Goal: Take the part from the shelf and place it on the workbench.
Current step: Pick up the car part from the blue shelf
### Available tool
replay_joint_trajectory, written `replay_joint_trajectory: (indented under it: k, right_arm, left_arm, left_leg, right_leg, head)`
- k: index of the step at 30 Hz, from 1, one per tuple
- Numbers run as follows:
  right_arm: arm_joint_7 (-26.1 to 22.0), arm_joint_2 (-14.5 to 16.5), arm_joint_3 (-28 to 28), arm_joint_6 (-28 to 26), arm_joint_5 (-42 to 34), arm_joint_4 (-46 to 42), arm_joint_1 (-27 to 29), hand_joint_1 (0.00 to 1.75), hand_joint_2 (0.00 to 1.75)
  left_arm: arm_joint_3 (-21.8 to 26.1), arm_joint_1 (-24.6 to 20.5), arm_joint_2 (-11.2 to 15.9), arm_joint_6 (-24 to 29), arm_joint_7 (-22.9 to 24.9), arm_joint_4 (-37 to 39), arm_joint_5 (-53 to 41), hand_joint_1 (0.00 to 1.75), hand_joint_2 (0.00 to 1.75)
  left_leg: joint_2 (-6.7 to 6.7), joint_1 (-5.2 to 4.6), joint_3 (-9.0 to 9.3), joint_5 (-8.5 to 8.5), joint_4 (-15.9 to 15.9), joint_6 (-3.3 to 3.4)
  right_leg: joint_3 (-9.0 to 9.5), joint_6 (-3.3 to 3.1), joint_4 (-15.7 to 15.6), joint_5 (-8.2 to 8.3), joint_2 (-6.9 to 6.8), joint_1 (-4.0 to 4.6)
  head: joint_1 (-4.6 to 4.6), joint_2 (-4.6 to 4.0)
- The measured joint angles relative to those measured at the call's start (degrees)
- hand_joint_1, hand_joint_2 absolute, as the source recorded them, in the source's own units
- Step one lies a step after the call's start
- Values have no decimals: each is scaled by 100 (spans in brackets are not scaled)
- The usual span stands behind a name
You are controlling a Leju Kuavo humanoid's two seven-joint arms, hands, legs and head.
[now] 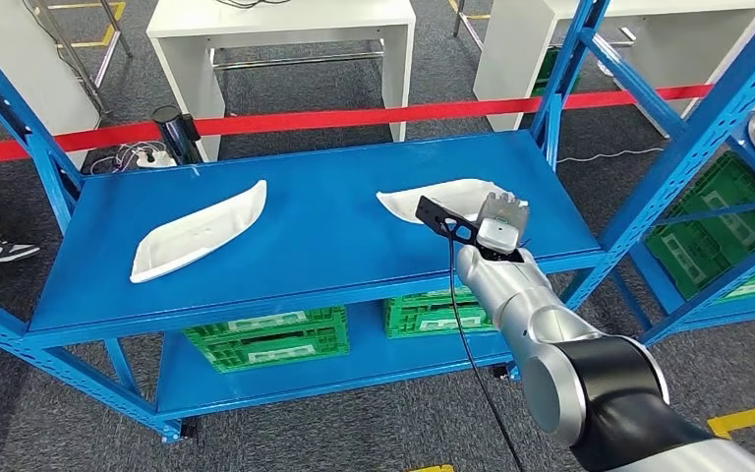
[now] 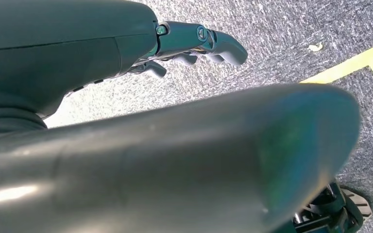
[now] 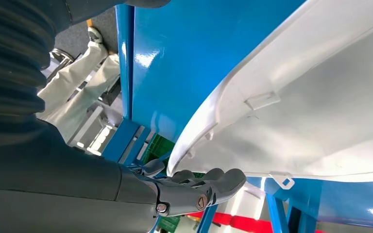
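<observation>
Right now the part to take, a white curved shell [image 1: 433, 202], lies on the blue shelf [image 1: 315, 226] at about two o'clock from the middle of the deck, close to the back right post, and nothing lifts it yet. The right hand [image 1: 501, 221] sits at the shell's near right end; in the right wrist view its dark fingers [image 3: 209, 184] lie just under or beside the shell's thin rim [image 3: 213, 111], and I cannot tell whether they touch it or have closed on it. A second white shell [image 1: 197, 231] rests well apart at about nine o'clock on the same deck. The left hand [image 2: 194, 43] hangs over grey carpet with its fingers loosely apart and nothing in it. Green crates [image 1: 265, 339] sit on the lower deck, and white tables [image 1: 280, 39] stand beyond a red barrier tape [image 1: 354, 118]. I judge the main risk to be the grip: the shell is wide, smooth and thin-edged, so a hold at one end alone could let it tip or slip out as it rises. It could also be nudged along the slick deck toward the post or catch the blue upright on the way out.
</observation>
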Motion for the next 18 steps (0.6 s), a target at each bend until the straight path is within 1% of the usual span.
replay_joint_trajectory:
  k: [1, 2, 3, 4, 5, 6, 7, 8, 9, 10, 11, 12, 14, 16, 17, 18]
  right_arm:
    - [-3, -5, -6, -1, 6, 0, -5, 0, 175]
    - [-5, -10, -13, -1, 12, 0, -11, 0, 175]
    - [-5, -19, -20, -1, 18, 1, -10, 0, 175]
    - [-5, -25, -27, 0, 23, 2, -1, 0, 175]
    - [-3, -32, -32, 1, 30, 4, 18, 0, 175]
    - [1, -38, -37, 1, 36, 7, 43, 0, 175]
    - [2, -41, -40, 1, 42, 8, 63, 0, 175]
    - [2, -43, -43, 1, 46, 9, 72, 0, 175]
    - [1, -43, -45, 1, 49, 9, 70, 0, 175]
    - [-1, -44, -48, 0, 51, 10, 58, 0, 175]
    - [-3, -44, -49, -1, 53, 10, 44, 0, 175]
    - [-5, -44, -50, -3, 55, 10, 29, 0, 175]
    - [-5, -43, -52, -4, 59, 9, -1, 0, 175]
    - [-4, -43, -58, -2, 62, 9, -24, 0, 175]
    - [-4, -43, -61, -1, 63, 9, -30, 0, 175]
    - [-4, -43, -63, 0, 63, 9, -31, 0, 175]
  left_arm:
    - [1, 0, -1, 0, 11, 0, 18, 0, 0]
    - [1, -1, -1, 0, 21, -1, 38, 0, 0]
    - [2, -2, -2, 0, 30, -1, 58, 0, 0]
    - [2, -3, -2, 0, 33, 0, 68, 0, 0]
    - [2, 0, -2, 0, 33, 0, 74, 0, 0]
    - [2, 6, -2, 0, 32, 1, 75, 0, 0]
    - [2, 14, -2, 0, 32, 1, 75, 0, 0]
    - [2, 19, -2, 0, 32, 1, 75, 0, 0]
    - [2, 20, -3, 0, 35, 1, 75, 0, 0]
    - [2, 19, -4, 0, 39, 1, 75, 0, 0]
    - [2, 14, -5, 0, 45, 1, 75, 0, 0]
    - [2, 9, -5, 0, 52, 1, 74, 0, 0]
    - [2, 2, -5, 0, 68, 1, 74, 0, 0]
    - [2, -3, -3, 0, 82, -1, 74, 0, 0]
    - [2, -9, -2, 0, 86, -1, 74, 0, 0]
    - [2, -16, 0, 0, 89, -2, 74, 0, 0]
  left_leg:
    - [2, 16, 23, 10, -26, 22]
    - [5, 30, 47, 17, -51, 45]
    - [7, 37, 66, 17, -66, 66]
    - [7, 31, 71, 9, -64, 83]
    - [4, 23, 73, -4, -56, 95]
    - [-2, 15, 78, -21, -44, 101]
    - [-9, 8, 89, -44, -29, 99]
    - [-17, 5, 105, -72, -9, 88]
    - [-24, 4, 127, -110, 16, 67]
    - [-27, -1, 141, -151, 44, 39]
    - [-32, -9, 144, -191, 79, 6]
    - [-34, -14, 142, -219, 100, -30]
    - [-35, -12, 146, -246, 97, -98]
    - [-26, 4, 148, -294, 117, -172]
    - [-18, 10, 93, -370, 247, -215]
    - [-10, 24, -38, -493, 504, -257]
  right_leg:
    - [-35, 5, 83, -45, 0, 2]
    - [-130, 4, 276, -138, 2, 6]
    - [-299, -4, 595, -273, 4, 13]
    - [-542, -16, 1024, -430, 7, 27]
    - [-795, -27, 1441, -549, 10, 38]
    - [-998, -39, 1729, -577, 11, 48]
    - [-1107, -56, 1810, -494, 12, 56]
    - [-1089, -78, 1640, -300, 12, 61]
    - [-969, -104, 1277, -35, 12, 65]
    - [-815, -131, 901, 155, 12, 75]
    - [-678, -158, 574, 272, 16, 87]
    - [-589, -182, 373, 312, 20, 100]
    - [-542, -232, 286, 256, 31, 125]
    - [-485, -295, 253, 244, 33, 112]
    - [-447, -325, 227, 240, 31, 98]
    - [-413, -352, 206, 233, 26, 84]
  head:
    - [3, 0]
    - [7, 0]
    - [10, 0]
    - [13, 0]
    - [15, 0]
    - [16, 0]
    - [16, 0]
    - [16, 0]
    - [16, 0]
    - [14, 0]
    - [17, 0]
    - [19, 0]
    - [26, 0]
    - [20, 0]
    - [13, 0]
    - [4, 0]
